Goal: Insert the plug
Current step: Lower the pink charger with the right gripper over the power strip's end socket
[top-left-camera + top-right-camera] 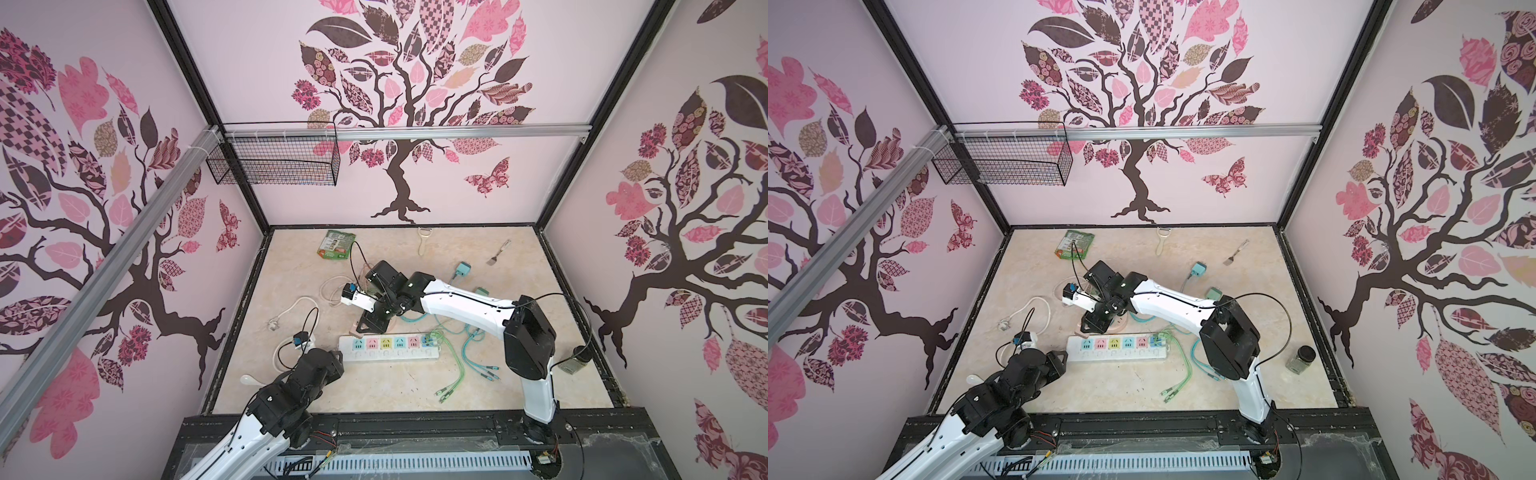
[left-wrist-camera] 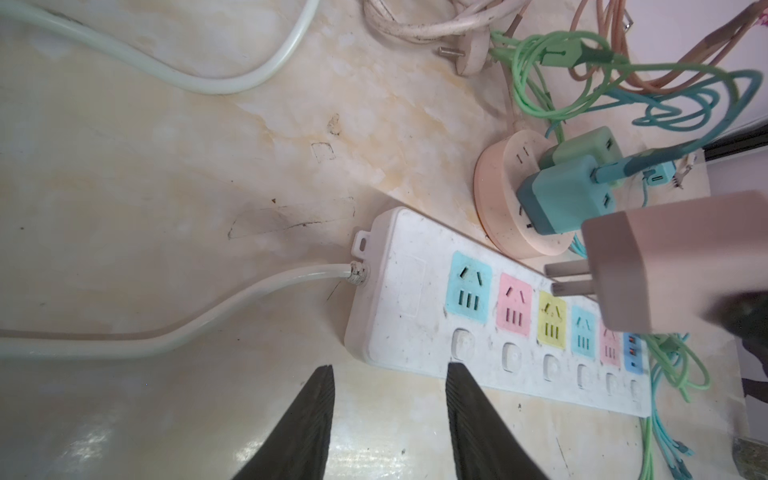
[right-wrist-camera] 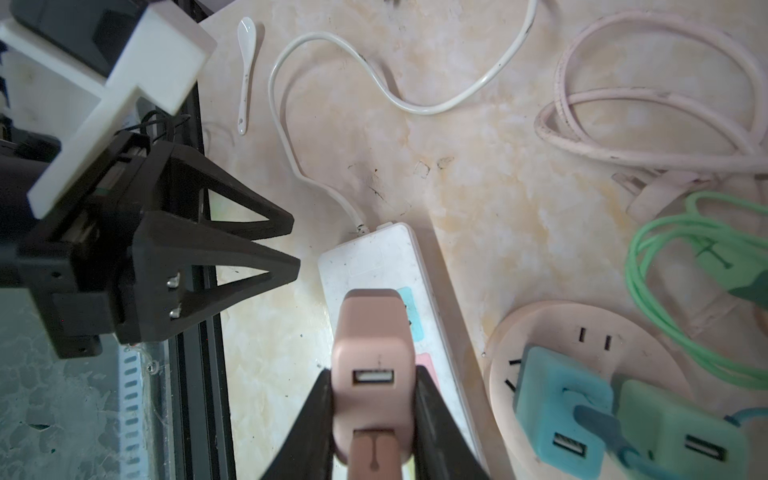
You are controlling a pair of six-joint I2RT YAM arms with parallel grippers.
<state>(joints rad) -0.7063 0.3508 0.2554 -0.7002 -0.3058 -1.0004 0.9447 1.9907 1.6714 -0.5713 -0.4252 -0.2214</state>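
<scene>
marble-look tabletop (image 1: 374, 395) inside tree-papered walls (image 1: 291, 199); right tool (image 3: 372, 376) clamps pink plug (image 3: 374, 332), left tool (image 2: 390, 368) parted, empty.

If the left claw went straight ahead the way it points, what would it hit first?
Probably the cord end of the white power strip, just ahead of the left gripper; height unclear.

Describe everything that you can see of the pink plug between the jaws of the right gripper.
The pink plug is a matte, rounded plastic block. It has two flat metal prongs on one face and a USB port on the opposite face, and a pink cable connector sits in a port beside that one. The jaws of the right gripper clamp its two sides. It hangs over the white power strip, prongs bare, in no socket.
</scene>
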